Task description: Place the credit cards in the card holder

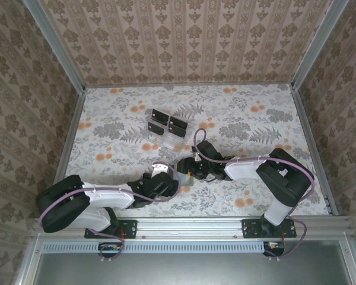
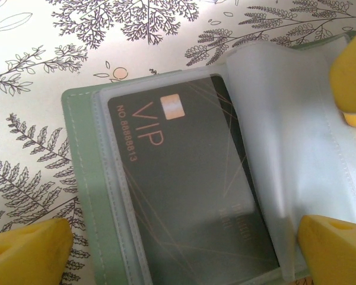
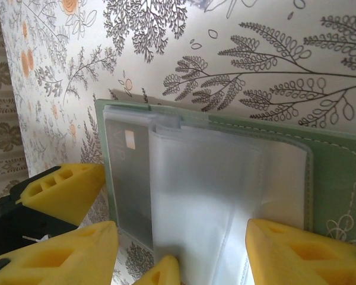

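While both arms crowd in over the card holder (image 2: pixel 77 178), you can see it lying open and flat on the flowered table (image 1: pixel 255 119), green cover underneath and clear sleeve pages fanned on top. Check the left wrist view: one black credit card (image 2: pixel 190 178), VIP lettering plain to read, sits inside a clear sleeve of the holder. Your left gripper (image 2: pixel 181 249) is spread as wide as it goes and has hold of nothing. One yellow fingertip (image 2: pixel 24 249) is over the cloth just beside the holder's cover, and the other is at the edge of the loose pages. Your right gripper (image 3: pixel 184 255) stands roughly half open, tips down over the holder's clear pages. Whether it is pinching a page or only resting there, you cannot tell. Beyond the holder and well apart from it, the clear rack (image 1: pixel 156 128) stands with four more black cards (image 1: pixel 178 126) set in it.
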Robot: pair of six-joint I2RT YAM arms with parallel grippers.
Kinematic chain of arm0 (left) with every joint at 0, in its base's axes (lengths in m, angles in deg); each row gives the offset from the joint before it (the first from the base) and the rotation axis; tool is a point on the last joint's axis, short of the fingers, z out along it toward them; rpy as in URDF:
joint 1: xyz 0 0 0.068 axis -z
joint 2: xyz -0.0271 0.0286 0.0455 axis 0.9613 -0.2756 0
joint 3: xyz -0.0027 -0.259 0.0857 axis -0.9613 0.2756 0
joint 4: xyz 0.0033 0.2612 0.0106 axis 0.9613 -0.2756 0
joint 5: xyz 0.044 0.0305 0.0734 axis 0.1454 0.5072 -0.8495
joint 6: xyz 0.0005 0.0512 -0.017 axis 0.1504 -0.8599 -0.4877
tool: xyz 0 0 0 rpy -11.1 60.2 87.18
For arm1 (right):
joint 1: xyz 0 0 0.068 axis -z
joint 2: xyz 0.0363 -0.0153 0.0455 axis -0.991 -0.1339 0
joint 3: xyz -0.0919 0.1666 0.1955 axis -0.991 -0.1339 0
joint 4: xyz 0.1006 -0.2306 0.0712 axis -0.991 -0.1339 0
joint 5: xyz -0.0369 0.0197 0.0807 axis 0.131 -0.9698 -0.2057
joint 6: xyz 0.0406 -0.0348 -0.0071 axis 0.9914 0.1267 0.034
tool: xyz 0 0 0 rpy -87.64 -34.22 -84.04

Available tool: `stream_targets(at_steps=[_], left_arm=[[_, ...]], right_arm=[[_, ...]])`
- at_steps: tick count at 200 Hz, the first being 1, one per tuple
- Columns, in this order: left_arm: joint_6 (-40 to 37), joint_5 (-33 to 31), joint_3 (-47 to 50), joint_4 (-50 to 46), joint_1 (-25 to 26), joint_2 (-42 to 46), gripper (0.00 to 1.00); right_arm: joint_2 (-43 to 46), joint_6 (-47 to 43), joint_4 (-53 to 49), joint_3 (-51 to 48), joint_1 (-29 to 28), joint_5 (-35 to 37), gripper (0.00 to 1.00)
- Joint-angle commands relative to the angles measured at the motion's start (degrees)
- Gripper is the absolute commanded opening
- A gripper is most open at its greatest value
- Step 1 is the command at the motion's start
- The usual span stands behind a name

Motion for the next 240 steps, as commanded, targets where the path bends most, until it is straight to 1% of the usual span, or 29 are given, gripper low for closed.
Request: stream_targets(at_steps=[1, 49, 71, 145, 240], left_arm=[[1.4, -1.0, 1.7, -1.9, -0.4, -0.3, 1.00], [1.4, -1.0, 1.7, -1.8, -0.4, -0.3, 1.00], [1.4, -1.0, 1.9, -1.6, -0.3, -0.4, 1.00], [1.7, -1.0, 2.1, -1.6, -0.4, -0.3, 1.00], [1.7, -1.0, 2.5, -1.2, -0.4, -0.3, 1.00]], right_arm=[[-1.0, -0.7, -0.8, 0.1, -0.3, -0.2, 0.61], [5.3, -1.5, -4.2, -1.0, -0.3, 3.1, 0.60], [6.4, -1.9, -5.3, -0.6, -0.3, 3.1, 0.60], [1.1, -1.2, -3.3, 1.4, -2.5, 1.9, 0.60], [-3.3, -0.6, -3.7, 3.3, -2.5, 2.4, 0.60]])
